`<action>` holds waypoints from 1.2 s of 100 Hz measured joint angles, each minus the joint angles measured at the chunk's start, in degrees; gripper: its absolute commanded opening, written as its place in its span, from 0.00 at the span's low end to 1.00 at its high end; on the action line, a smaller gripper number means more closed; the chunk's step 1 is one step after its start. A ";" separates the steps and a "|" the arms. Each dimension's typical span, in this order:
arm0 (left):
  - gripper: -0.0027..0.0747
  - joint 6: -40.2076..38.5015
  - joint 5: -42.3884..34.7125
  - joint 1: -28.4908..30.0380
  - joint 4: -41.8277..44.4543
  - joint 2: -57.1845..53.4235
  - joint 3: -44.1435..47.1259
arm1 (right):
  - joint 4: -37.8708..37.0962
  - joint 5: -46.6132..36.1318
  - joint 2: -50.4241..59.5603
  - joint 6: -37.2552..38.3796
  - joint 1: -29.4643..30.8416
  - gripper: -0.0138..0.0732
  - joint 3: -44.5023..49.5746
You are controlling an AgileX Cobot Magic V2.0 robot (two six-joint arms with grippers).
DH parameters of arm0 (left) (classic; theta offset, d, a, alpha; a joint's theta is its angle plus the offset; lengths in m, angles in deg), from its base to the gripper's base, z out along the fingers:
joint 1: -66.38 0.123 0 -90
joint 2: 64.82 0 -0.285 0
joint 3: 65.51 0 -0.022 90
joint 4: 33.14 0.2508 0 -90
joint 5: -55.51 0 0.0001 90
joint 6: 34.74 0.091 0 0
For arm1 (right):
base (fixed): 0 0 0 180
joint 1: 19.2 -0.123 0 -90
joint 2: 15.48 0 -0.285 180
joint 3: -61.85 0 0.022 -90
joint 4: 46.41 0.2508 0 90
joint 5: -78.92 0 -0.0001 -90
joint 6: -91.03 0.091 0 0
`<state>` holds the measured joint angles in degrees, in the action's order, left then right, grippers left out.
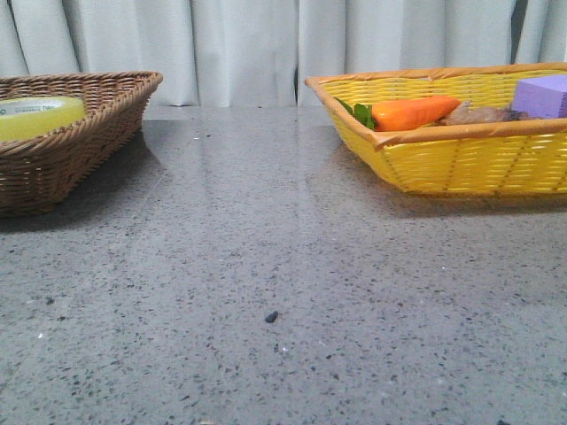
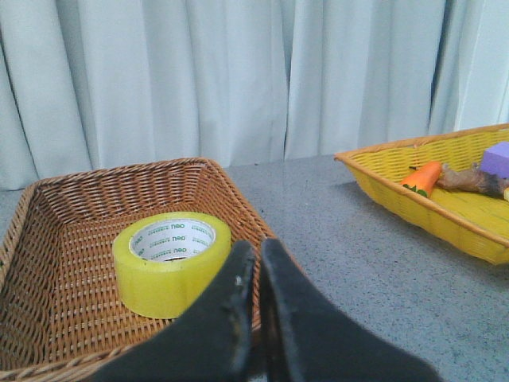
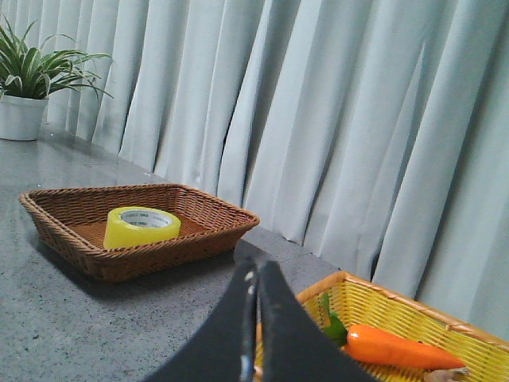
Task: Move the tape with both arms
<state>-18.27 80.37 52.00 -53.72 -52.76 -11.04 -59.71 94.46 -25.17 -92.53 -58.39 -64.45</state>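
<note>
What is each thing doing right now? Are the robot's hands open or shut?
tape: lying flat in the brown basket, untouched
carrot: lying in the yellow basket
purple block: resting in the yellow basket
left gripper: fingers shut, empty
right gripper: fingers shut, empty
potted plant: upright on the table

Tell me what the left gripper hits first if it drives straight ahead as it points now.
Probably the curtain behind the brown basket; the left gripper, fingers together, points nearly level, above the basket, though depth is uncertain.
</note>
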 measured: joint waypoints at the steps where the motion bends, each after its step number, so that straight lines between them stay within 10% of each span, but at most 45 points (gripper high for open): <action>1: 0.01 0.00 -0.11 0.00 0.00 -0.39 0.23 | -0.05 0.00 0.40 0.00 0.00 0.09 0.18; 75: 0.01 0.00 -0.12 0.00 -0.14 -4.62 3.73 | -0.27 0.73 2.60 0.00 0.00 0.08 1.99; 120: 0.01 -11.62 -23.98 11.13 12.32 -4.62 21.29 | -0.27 0.77 2.60 0.00 0.00 0.08 1.99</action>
<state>-29.90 56.39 63.13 -41.40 -57.38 10.25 -59.98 95.23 -22.57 -92.53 -58.39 -62.46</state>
